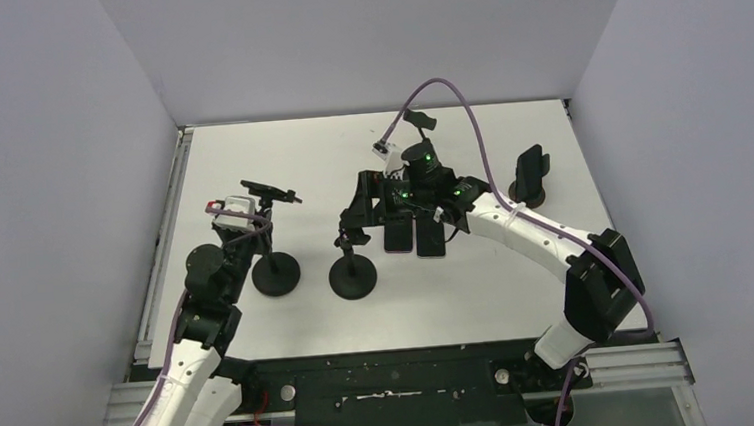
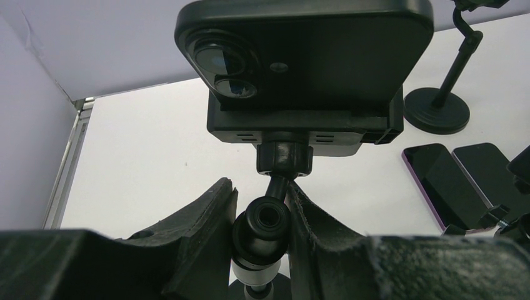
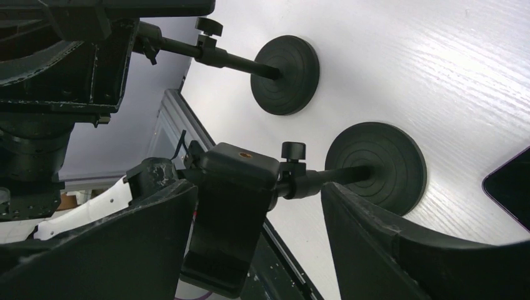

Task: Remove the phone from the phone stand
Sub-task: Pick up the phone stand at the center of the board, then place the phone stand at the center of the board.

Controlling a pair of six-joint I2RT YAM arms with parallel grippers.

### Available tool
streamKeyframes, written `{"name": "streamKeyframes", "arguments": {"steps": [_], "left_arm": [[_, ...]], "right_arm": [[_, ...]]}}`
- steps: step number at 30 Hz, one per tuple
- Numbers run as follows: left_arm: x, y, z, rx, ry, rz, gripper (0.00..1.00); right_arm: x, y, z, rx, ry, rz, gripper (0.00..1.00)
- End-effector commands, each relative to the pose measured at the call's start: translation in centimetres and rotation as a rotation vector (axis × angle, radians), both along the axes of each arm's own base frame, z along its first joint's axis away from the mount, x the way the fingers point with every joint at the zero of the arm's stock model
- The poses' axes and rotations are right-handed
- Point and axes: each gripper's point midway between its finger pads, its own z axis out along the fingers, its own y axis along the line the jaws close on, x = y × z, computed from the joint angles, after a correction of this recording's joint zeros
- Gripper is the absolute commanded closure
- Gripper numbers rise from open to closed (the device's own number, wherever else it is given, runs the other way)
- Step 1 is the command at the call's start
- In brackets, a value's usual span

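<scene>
Black phone [image 2: 306, 44] — camera lenses [image 2: 220, 60] left-wrist only

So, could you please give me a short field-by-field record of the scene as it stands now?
left gripper: shut on the neck of the left stand
phone: clamped in the left stand's cradle, not yet removed
middle stand: cradle empty
right gripper: open, fingers either side of the middle stand's cradle
loose phones: two, flat on the table beside the middle stand
far stand: right rear; contents unclear
</scene>
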Motion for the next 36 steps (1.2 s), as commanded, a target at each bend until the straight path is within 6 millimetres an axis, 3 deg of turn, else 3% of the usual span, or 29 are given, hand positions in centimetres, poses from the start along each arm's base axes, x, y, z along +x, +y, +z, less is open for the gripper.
{"name": "streamKeyframes", "arguments": {"steps": [1,8,11,14,17,20,31,36], "left_arm": [[-0.5,0.1,6.4,-0.058,-0.221,0.002,1.0],[-0.4,-0.1,6.2,-0.063,-0.222,-0.002,1.0],[-0.5,-0.1,6.4,-0.071,-0.229,-0.005,1.0],[-0.6,0.0,6.6,-0.077,-0.239,-0.001,1.0],[-0.8,0.0,6.8,-0.082,-0.25,0.0,1.0],[-0.9,0.0,6.8,-0.085,-0.257,0.0,1.0],[-1.3,-0.8,6.4,-0.101,-0.265,-0.033,1.0],[-1.7,-1.4,6.3,-0.105,-0.268,-0.068,1.0]], "right_arm": [[0.1,1.6,2.6,0.071,-0.022,0.039,0.31],[1.0,2.3,4.2,0.096,-0.044,0.045,0.68],[2.7,1.8,5.6,0.104,-0.093,-0.002,0.83],[5.2,1.1,8.4,0.128,-0.17,-0.068,0.9],[7.8,0.4,10.7,0.142,-0.213,-0.118,0.93],[10.3,0.1,11.4,0.151,-0.218,-0.146,0.93],[20.8,-0.6,10.1,0.228,-0.182,-0.284,0.95],[23.9,-0.6,8.7,0.216,-0.166,-0.313,0.95]]}}
